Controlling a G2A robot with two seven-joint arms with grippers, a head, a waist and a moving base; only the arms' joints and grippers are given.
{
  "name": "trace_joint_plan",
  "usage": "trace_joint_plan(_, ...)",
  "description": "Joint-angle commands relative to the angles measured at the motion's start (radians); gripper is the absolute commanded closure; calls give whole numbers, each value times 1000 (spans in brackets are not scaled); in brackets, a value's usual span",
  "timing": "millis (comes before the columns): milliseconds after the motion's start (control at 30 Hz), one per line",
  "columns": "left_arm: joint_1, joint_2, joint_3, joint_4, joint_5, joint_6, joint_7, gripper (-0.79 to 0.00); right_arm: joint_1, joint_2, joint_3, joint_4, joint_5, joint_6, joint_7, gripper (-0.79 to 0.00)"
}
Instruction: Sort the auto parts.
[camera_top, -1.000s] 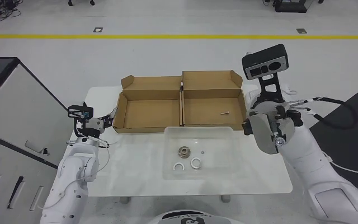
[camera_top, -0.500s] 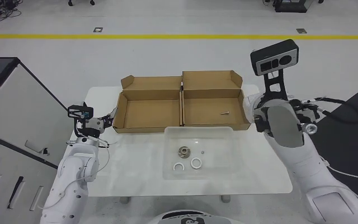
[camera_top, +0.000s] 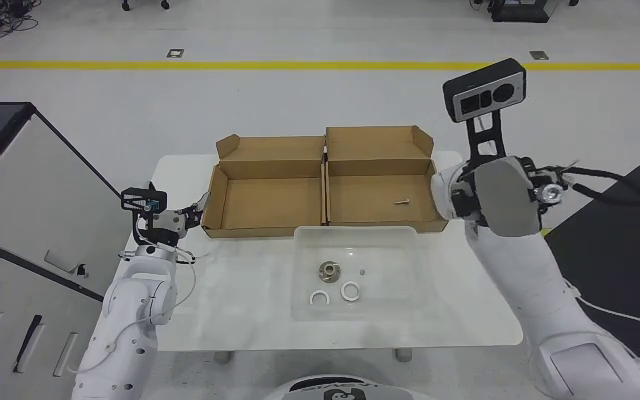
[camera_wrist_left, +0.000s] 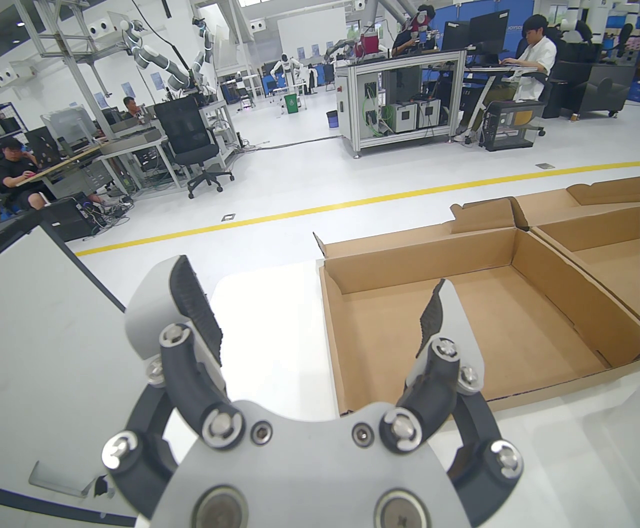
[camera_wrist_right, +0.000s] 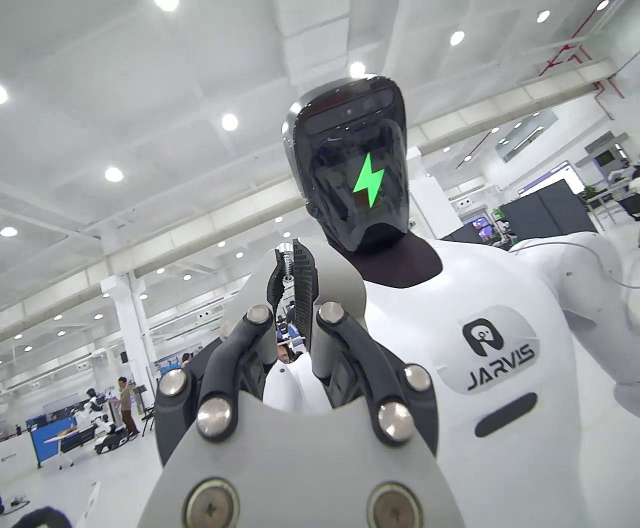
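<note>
A clear tray (camera_top: 390, 297) at the table's front holds a round metal part (camera_top: 327, 268), two white rings (camera_top: 319, 297) (camera_top: 351, 291) and a tiny screw (camera_top: 362, 269). Behind it stand two open cardboard boxes. The left box (camera_top: 268, 205) is bare inside, and the right box (camera_top: 362, 207) holds one small bolt (camera_top: 402, 199). My right gripper (camera_wrist_right: 287, 262) is raised off the table's right side with its fingertips turned up, shut on a small metal screw (camera_wrist_right: 285, 250). My left gripper (camera_wrist_left: 310, 280) hangs open beside the left box's outer wall, holding nothing.
The white table (camera_top: 240, 290) has free room to the left of the tray. A grey cabinet (camera_top: 40, 190) stands close off the table's left edge. The box flaps (camera_top: 378, 141) stand up along the back.
My right arm has moved slightly up and sideways, turning its gripper a little. The left arm has kept still.
</note>
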Motion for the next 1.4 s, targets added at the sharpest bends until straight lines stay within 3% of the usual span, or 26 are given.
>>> trace_joint_plan(0,0,0,0,0,0,0,0,-785,-4,-1,11,0,-32,8,-14,0)
trace_joint_plan(500,0,0,0,0,0,0,0,-785,-17,3,95,-21,-323,79,-92,0)
trace_joint_plan(1067,0,0,0,0,0,0,0,-785,-85,-37,104,-20,12,58,-97,0)
trace_joint_plan(1367,0,0,0,0,0,0,0,-785,-76,-40,139,-13,-152,90,-97,0)
